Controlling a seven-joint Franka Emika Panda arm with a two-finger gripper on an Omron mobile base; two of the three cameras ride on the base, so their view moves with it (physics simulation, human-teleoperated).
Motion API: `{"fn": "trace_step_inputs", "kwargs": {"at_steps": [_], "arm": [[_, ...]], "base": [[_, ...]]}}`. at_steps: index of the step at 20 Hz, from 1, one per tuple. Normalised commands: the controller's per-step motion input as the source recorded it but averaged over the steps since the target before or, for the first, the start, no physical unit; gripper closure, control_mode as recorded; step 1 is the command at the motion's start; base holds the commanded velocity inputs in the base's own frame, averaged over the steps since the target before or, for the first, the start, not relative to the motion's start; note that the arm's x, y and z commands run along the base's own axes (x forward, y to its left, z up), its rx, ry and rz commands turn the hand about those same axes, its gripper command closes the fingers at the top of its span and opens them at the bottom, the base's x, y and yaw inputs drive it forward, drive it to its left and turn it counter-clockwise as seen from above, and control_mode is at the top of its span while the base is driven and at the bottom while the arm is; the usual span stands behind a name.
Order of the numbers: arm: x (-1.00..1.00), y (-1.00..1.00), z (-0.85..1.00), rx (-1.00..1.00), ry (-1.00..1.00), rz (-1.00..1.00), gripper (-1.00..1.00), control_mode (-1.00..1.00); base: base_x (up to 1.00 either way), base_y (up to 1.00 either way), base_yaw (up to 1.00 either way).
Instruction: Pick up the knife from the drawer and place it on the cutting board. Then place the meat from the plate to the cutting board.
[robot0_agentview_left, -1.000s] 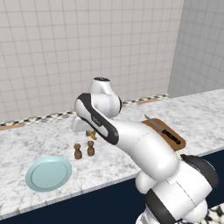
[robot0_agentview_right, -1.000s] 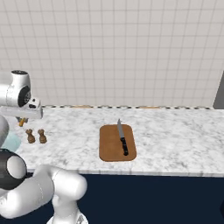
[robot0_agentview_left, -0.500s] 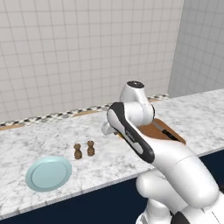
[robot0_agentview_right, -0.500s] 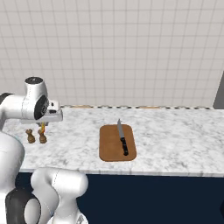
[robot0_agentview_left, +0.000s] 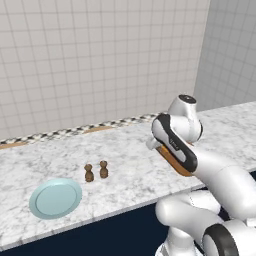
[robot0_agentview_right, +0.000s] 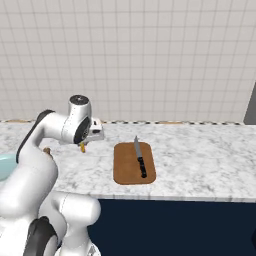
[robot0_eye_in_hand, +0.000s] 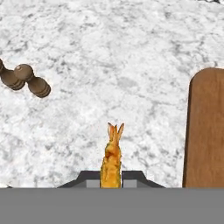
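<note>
The pincer (robot0_agentview_right: 83, 146) is gripping the meat (robot0_eye_in_hand: 112, 159), an orange-brown elongated piece with a forked tail end, which is sticking out from between the two dark finger tips in the hand view. In the right base view the piece is hanging just below the hand, above the marble counter (robot0_agentview_right: 200, 155).

The cutting board (robot0_agentview_right: 134, 163) is lying to the right of the pincer in the right base view, near but apart from it; in the hand view its brown rounded edge (robot0_eye_in_hand: 205, 131) is showing at the right, with bare marble between it and the meat. The knife (robot0_agentview_right: 139, 157) is resting on the board, blade pointing toward the tiled wall, black handle toward the counter's front edge.

Two small brown shakers (robot0_eye_in_hand: 24, 81) are standing to the pincer's other side, close together on the counter. Farther out on that side, the pale blue plate (robot0_agentview_left: 55, 198) is sitting near the counter's front edge, well apart from the pincer.
</note>
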Motion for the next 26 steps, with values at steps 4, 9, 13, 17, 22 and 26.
{"fn": "trace_step_inputs", "kwargs": {"at_steps": [4, 9, 13, 17, 22, 26], "arm": [[0.67, -1.0, -0.02, 0.0, 0.06, 0.0, 1.0, -1.0], [0.45, -1.0, -0.13, -0.01, 0.01, 0.0, 1.0, -1.0], [0.01, -0.9, -0.33, -0.05, 0.01, 0.03, 1.0, -1.0], [0.09, -0.12, -0.54, -0.02, 0.08, -0.01, 1.0, -1.0], [0.01, 0.22, -0.22, -0.05, 0.01, -0.01, 1.0, -1.0], [0.0, 0.14, -0.01, -0.01, 0.0, 0.0, 1.0, -1.0]], "base": [[0.0, 0.0, 0.0], [0.0, 0.0, 0.0], [0.0, 0.0, 0.0], [0.0, 0.0, 0.0], [0.0, 0.0, 0.0], [0.0, 0.0, 0.0]]}}
